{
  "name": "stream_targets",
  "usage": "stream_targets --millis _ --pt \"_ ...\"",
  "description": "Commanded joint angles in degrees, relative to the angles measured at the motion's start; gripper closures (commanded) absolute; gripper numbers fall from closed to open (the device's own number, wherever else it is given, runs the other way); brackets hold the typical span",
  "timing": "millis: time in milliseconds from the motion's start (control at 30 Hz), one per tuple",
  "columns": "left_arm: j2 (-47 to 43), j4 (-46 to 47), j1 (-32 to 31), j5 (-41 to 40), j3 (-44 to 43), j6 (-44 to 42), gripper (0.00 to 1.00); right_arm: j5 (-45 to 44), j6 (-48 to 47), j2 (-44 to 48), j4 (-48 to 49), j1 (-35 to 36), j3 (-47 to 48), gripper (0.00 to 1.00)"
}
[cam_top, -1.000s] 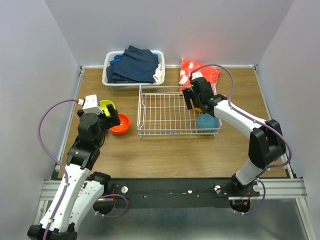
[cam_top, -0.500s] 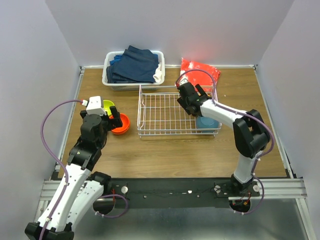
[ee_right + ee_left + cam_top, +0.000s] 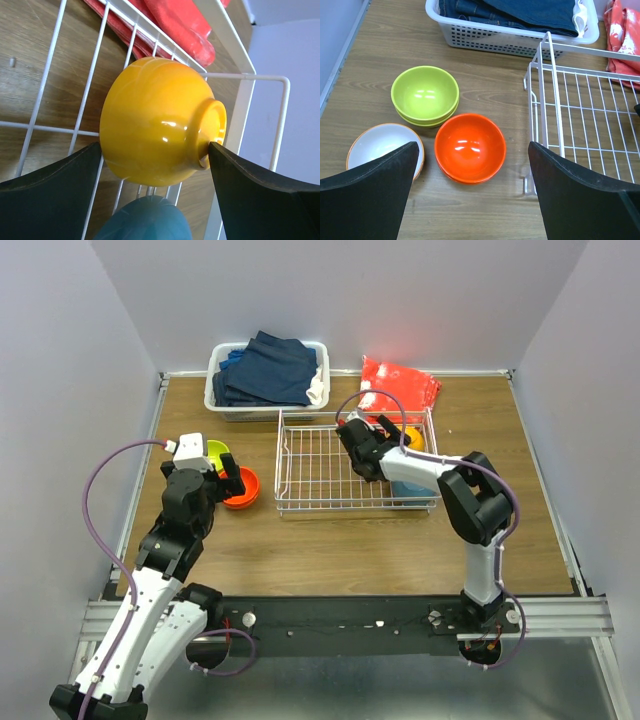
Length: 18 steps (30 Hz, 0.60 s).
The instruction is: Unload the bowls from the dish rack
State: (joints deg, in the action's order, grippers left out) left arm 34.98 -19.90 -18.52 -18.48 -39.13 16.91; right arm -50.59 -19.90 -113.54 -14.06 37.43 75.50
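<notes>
Wire dish rack point(image 3: 310, 472) mid-table, right arm point(image 3: 425, 468) extended inside near yellow-orange bowl point(image 3: 413, 438), left arm point(image 3: 183, 508) beside red-orange bowl point(image 3: 245, 492).

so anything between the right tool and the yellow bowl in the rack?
Nothing visible. The right tool is open, the yellow bowl on its side straight ahead in the dish rack; the teal bowl sits beside it, not between.

Right end effector point(image 3: 155, 146) has turned and moved lower into the dish rack point(image 3: 305, 475), jaws spread wide. The yellow-orange bowl point(image 3: 413, 438) at the rack's far right corner is now uncovered.
</notes>
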Motion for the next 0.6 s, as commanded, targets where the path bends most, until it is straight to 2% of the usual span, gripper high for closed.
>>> stream_targets --millis 0,300,567 --pt "-0.79 -0.93 -0.46 -1.21 0.55 -0.73 0.01 -6.01 -1.98 -4.06 2.11 0.71 -2.03 0.06" --pt "-1.41 -1.02 -0.46 -0.86 0.73 -0.65 0.01 -7.95 -3.21 -4.85 4.57 3.26 -2.03 0.16" --pt "-1.67 -1.02 -0.37 -0.33 0.81 -0.73 0.01 -5.40 -1.20 -1.78 2.82 4.67 -0.71 0.22"
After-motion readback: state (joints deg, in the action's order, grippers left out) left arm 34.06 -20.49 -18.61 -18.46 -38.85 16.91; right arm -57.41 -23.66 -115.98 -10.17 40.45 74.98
